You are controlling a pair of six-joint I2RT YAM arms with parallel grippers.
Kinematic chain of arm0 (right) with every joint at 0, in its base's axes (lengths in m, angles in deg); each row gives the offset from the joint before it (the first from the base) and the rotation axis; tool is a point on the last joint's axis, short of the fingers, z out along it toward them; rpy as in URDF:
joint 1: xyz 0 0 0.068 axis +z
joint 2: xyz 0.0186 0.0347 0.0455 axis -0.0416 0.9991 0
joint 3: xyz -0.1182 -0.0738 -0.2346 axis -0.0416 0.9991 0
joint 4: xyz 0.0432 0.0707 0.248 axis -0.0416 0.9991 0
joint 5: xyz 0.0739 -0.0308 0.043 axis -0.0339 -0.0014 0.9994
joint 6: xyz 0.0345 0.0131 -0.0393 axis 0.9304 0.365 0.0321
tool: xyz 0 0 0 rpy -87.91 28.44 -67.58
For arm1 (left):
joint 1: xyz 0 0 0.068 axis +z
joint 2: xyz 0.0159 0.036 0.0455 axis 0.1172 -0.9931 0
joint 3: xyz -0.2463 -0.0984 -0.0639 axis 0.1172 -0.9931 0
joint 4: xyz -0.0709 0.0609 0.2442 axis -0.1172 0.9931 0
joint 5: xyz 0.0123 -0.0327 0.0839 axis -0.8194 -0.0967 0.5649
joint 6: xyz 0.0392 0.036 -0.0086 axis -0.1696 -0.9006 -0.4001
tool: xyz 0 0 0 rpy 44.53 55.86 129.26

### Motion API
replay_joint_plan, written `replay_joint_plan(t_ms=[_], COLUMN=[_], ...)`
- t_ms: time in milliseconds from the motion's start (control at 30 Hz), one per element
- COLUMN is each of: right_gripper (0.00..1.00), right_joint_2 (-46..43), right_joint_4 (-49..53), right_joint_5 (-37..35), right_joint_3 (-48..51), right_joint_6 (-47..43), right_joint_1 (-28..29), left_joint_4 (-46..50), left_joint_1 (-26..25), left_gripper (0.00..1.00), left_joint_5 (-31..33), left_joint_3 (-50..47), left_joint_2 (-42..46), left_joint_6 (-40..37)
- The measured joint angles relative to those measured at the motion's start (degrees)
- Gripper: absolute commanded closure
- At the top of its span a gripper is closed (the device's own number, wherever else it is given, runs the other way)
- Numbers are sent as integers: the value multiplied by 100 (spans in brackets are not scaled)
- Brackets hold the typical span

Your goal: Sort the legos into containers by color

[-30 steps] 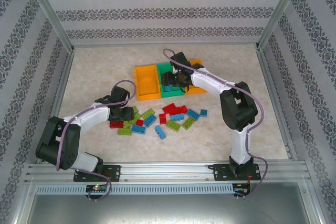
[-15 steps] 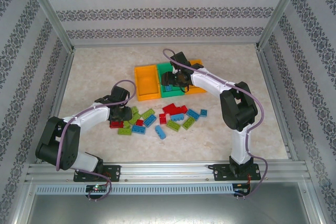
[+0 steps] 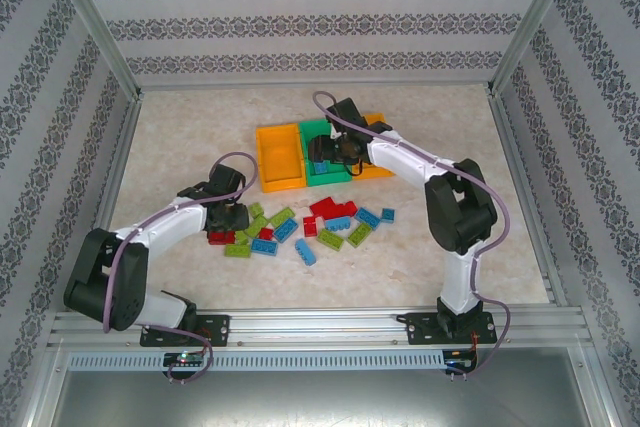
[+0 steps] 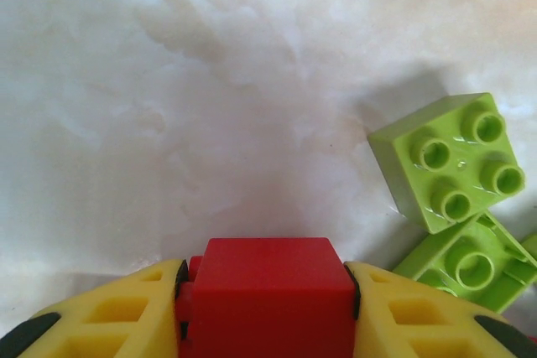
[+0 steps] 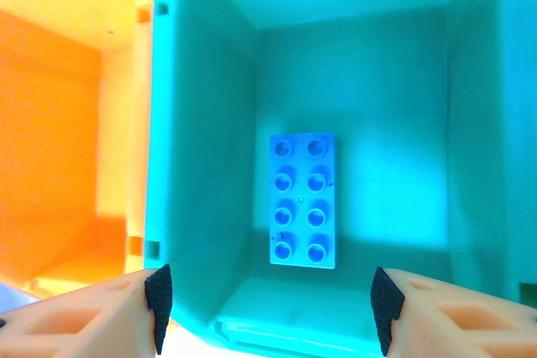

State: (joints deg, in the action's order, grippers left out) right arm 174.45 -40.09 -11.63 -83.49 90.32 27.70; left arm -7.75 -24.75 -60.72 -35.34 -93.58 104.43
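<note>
While a red brick (image 4: pixel 268 324) is clamped in the left pincer (image 4: pixel 267 284) beside two lime bricks (image 4: pixel 449 161) on the counter (image 4: pixel 210 123), right pincer (image 5: pixel 267 301) held open over green bin (image 5: pixel 201 123), blue brick (image 5: pixel 302 200) laid flat inside

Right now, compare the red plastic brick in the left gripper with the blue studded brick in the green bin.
The red plastic brick is clamped in the left gripper; the blue studded brick lies free in the green bin. The blue brick shows eight studs facing up, the red brick a smooth face. Both are plastic legos.
</note>
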Motion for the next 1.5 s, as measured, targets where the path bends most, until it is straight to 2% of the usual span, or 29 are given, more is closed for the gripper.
replay_joint_plan(t_ms=[233,467,567,700,867,1133,1267,1500], right_gripper=[32,31,30,29,30,30,29,29], right_joint_2=[-713,-1773,-2218,-2719,-3324,-3943,-4004,-3779], right_joint_4=[-212,-468,-463,-374,-181,50,76,9], right_joint_5=[-46,-227,-317,-448,-507,-501,-498,-501], right_joint_3=[481,1685,2245,2865,3696,4712,4861,4868], right_joint_6=[28,68,76,81,197,647,824,953], right_joint_1=[-122,-778,-1141,-1429,-1458,-1388,-1255,-1029], left_joint_4=[269,162,-22,-243,-343,-291,-243,-46], left_joint_1=[-83,-776,-1134,-1325,-1366,-1440,-1467,-1473], left_gripper=[66,66,66,67,67,66,65,56], left_joint_5=[-33,-428,-734,-1239,-1781,-2455,-2649,-2682], left_joint_3=[404,1436,2232,3486,5191,7519,8264,8756], left_joint_2=[409,278,-372,-1532,-2983,-4739,-5399,-5963], left_joint_6=[2,24,20,20,17,175,393,664])
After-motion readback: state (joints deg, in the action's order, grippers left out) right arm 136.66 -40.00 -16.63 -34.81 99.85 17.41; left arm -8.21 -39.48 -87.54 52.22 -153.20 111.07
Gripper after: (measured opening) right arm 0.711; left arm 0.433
